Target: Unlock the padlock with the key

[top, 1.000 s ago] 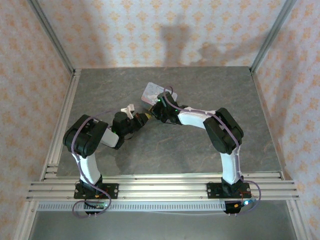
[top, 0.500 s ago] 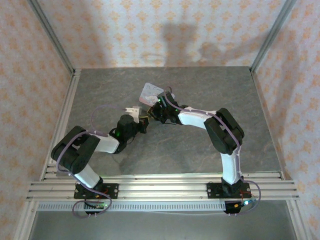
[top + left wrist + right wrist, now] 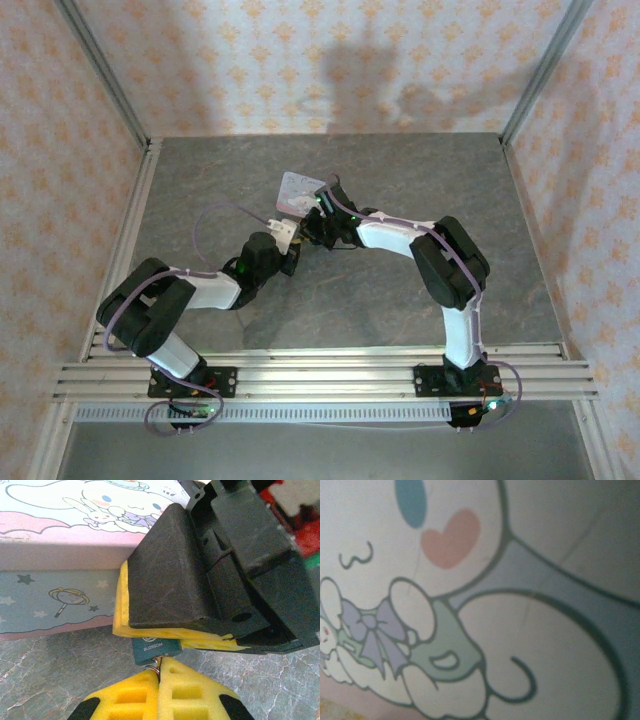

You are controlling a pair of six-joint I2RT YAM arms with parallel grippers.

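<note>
Here's the padlock (image 3: 155, 649), caught close by the left wrist camera: a small teal-blue block, flat-faced, with pale lettering printed on it. It's clamped between the yellow foam pads of the right gripper (image 3: 150, 636), jaws closed on its body, the black angular finger housing looming over it. Right below sits the key (image 3: 158, 662), a thin sliver of pale, pinkish metal meeting the padlock's lower edge. It's pinched between the ribbed yellow fingers of the left gripper (image 3: 160, 674), which are pressed tight together. How far the key sits in the lock, I can't tell.

Just behind them is the tin (image 3: 60, 580). It's boxy, with a pastel blue side wall dotted with little stars, a pink band along the bottom and a cartoon bunny on the lid. The padlock hangs just in front of that side wall, low over the bench (image 3: 45, 680), a grey, stone-veined surface.

Over to the right wrist camera, and it's all soft blur, pressed up to the lid's cartoon: rounded white shapes, a pink heart, a lilac bow.

The top view gives the layout. Both arms meet tip to tip around the middle of the bench, a little toward the far edge, with the tin just beyond them, well away from the left and right edges.
</note>
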